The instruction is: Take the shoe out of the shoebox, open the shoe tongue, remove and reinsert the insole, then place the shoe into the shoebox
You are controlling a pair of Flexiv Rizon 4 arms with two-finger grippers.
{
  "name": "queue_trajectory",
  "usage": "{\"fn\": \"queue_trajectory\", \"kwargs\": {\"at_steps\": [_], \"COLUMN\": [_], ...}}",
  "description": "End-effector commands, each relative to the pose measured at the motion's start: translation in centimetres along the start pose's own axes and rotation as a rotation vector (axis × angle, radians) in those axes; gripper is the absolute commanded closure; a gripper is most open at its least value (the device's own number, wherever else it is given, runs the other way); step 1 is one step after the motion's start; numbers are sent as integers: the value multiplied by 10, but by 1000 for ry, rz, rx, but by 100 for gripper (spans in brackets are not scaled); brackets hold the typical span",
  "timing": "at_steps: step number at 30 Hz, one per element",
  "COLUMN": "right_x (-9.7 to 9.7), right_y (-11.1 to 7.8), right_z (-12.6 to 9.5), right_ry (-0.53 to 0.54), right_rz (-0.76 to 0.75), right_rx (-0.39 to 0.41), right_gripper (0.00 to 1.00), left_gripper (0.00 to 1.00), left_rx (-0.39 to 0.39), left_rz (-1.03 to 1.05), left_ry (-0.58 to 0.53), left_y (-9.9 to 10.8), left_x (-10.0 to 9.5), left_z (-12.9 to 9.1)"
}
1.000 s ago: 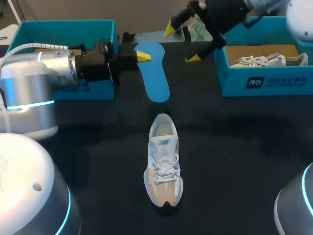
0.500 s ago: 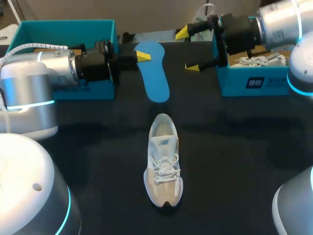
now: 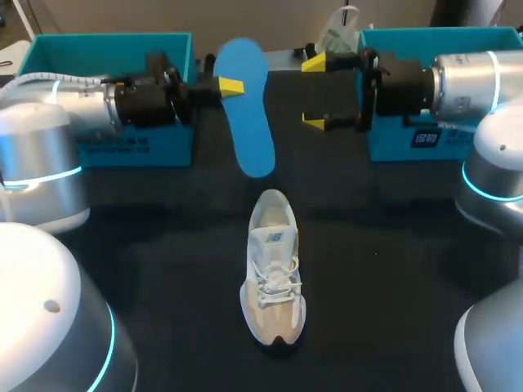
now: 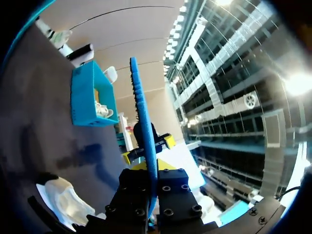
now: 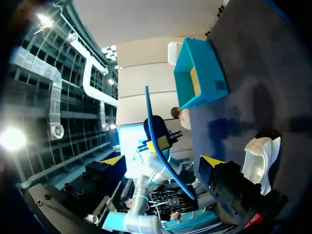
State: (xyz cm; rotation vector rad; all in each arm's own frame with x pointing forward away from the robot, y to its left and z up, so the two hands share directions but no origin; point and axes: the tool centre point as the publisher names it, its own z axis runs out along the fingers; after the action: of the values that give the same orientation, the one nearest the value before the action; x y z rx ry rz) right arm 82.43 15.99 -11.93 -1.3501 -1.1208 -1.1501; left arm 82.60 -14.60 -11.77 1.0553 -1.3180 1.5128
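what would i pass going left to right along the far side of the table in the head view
left shoebox → blue insole, held in the left claw → open right claw → right shoebox

The bench [image 3: 392, 245] is covered in a black, matte cloth that takes the light evenly, with no glare. Soft, blurred shadows lie in darker bands and patches across its middle and far half. In both wrist views the same surface looks dark grey and mottled. Along the far edge in the head view, a paler grey strip [image 3: 282, 59] shows where the black covering ends.
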Motion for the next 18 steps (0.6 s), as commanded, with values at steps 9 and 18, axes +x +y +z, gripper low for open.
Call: {"fn": "queue_trajectory", "kwargs": {"at_steps": [9, 18], "right_x": [-1, -1], "right_y": [-3, -3], "right_z": [1, 1], "right_ry": [10, 10], "right_rz": [33, 33], "right_rx": [14, 14], "right_gripper": [0, 0], "left_gripper": [100, 100], "left_rx": [-21, -95], "left_rz": [527, 1021], "left_ry": [-50, -43], "left_y": [0, -6], "left_x": [11, 1], "left_z": [-16, -34]}}
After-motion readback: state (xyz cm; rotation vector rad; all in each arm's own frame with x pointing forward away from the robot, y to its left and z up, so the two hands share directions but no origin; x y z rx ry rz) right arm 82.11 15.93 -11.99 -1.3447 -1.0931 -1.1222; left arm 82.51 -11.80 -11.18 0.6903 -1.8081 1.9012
